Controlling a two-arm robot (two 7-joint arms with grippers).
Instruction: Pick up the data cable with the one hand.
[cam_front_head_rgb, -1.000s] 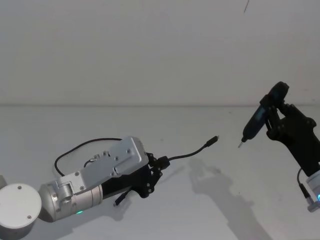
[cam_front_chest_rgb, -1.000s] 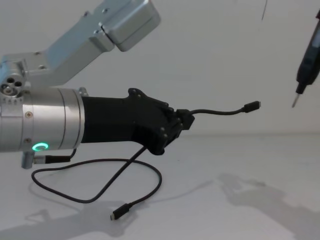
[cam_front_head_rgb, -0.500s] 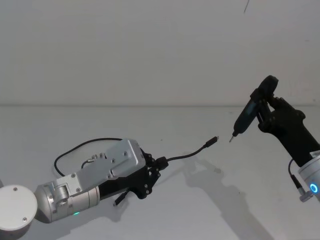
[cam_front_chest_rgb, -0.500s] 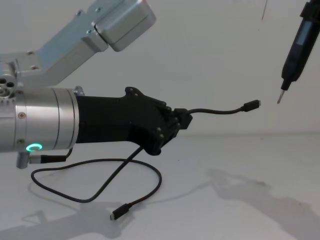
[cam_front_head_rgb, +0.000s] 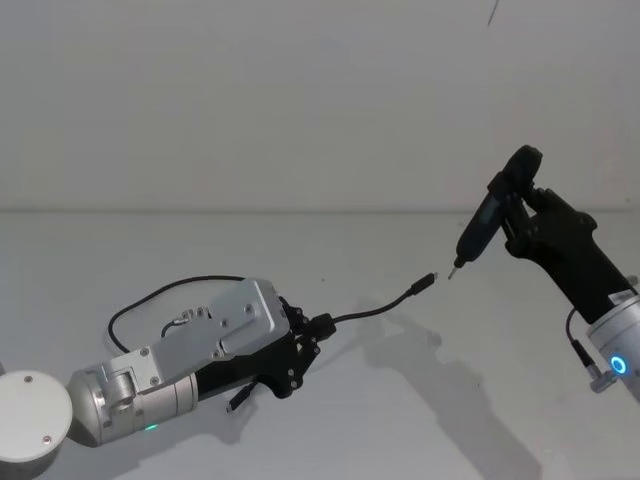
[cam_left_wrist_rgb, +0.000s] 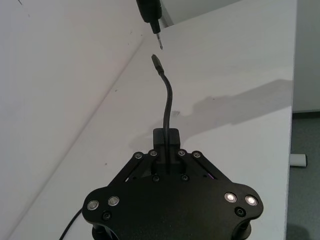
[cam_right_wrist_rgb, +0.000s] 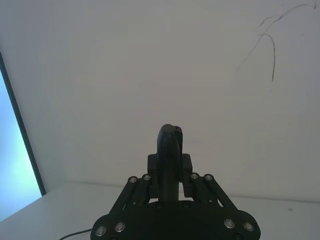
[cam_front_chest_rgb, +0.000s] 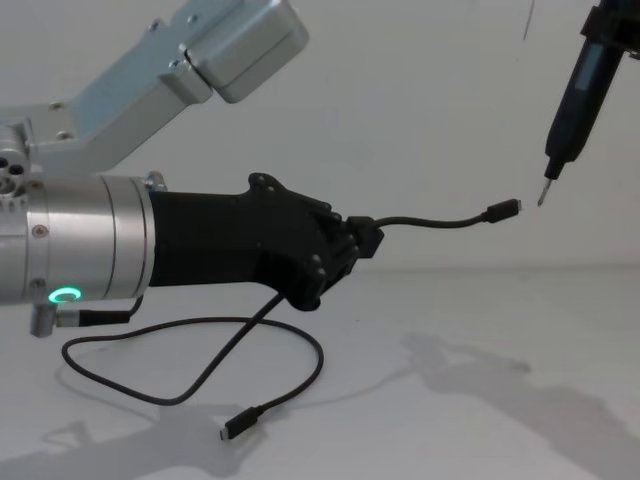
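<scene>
My left gripper (cam_front_head_rgb: 321, 326) (cam_front_chest_rgb: 371, 238) (cam_left_wrist_rgb: 166, 136) is shut on the data cable (cam_front_head_rgb: 385, 308) (cam_front_chest_rgb: 430, 222) (cam_left_wrist_rgb: 167, 100), holding it above the white table. A short length juts forward from the fingers and ends in a small raised plug (cam_front_head_rgb: 428, 281) (cam_front_chest_rgb: 503, 210). The rest of the cable hangs down and loops on the table, with its other plug (cam_front_chest_rgb: 240, 425) lying flat. My right gripper (cam_front_head_rgb: 510, 207) (cam_right_wrist_rgb: 170, 162) is shut on a slim black pen-shaped tool (cam_front_head_rgb: 485, 222) (cam_front_chest_rgb: 575, 90). Its metal tip (cam_front_head_rgb: 452, 268) (cam_left_wrist_rgb: 159, 42) hovers just beside the raised plug.
The white table (cam_front_head_rgb: 420, 410) meets a plain white wall behind. A white round cap (cam_front_head_rgb: 30, 418) sits at the near left by the left arm. In the left wrist view the table's edge (cam_left_wrist_rgb: 292, 100) drops off to one side.
The right gripper has carried the pen-shaped tool left and slightly forward, bringing its tip close to the cable's raised plug. The left arm holds almost still, gripping the cable.
</scene>
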